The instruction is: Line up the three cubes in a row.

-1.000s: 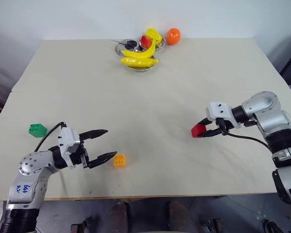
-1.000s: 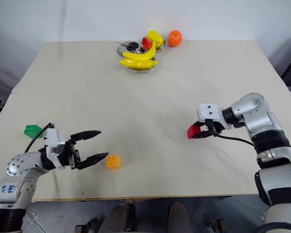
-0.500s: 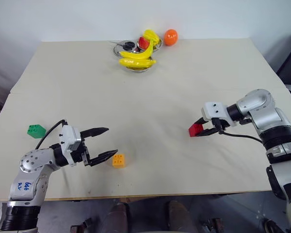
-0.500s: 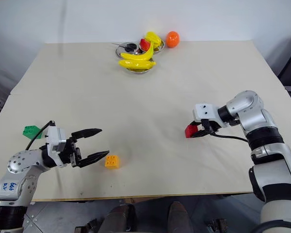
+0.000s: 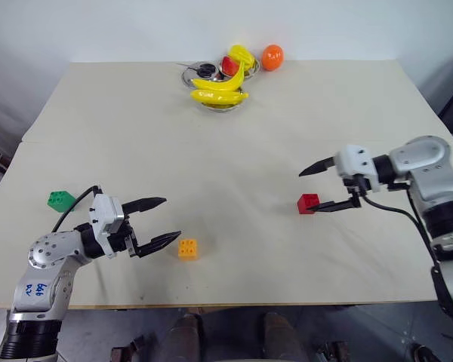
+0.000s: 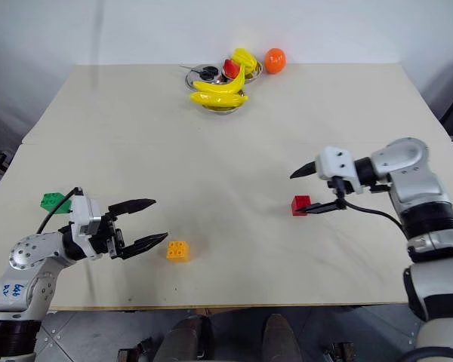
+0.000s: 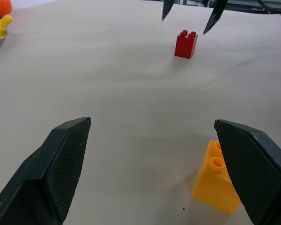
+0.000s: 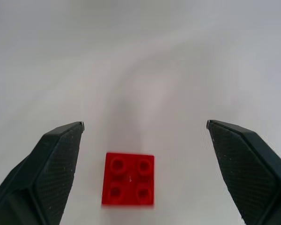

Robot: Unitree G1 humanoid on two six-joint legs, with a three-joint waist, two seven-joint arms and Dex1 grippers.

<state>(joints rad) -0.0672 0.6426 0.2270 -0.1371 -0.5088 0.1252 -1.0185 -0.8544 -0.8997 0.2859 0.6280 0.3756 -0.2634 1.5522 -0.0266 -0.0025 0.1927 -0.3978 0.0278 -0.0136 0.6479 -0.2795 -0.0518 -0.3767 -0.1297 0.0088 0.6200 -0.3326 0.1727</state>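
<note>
With fingers spread, right end effector (image 5: 315, 188) above red cube (image 5: 308, 203), untouched

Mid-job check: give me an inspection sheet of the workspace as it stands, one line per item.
Surface: beige table, flat, seam across its left part.
Job's things: red cube upright on the table, free between the right fingers; orange-yellow cube by the left fingertips, untouched; green cube near the left edge. Not in a row.
Clutter: metal bowls with bananas, orange ball, at the far edge.
Grippers: left gripper open, empty; right gripper open, above the red cube.
Cables: black cable at the right wrist, another at the left.
Surroundings: pale wall behind.
</note>
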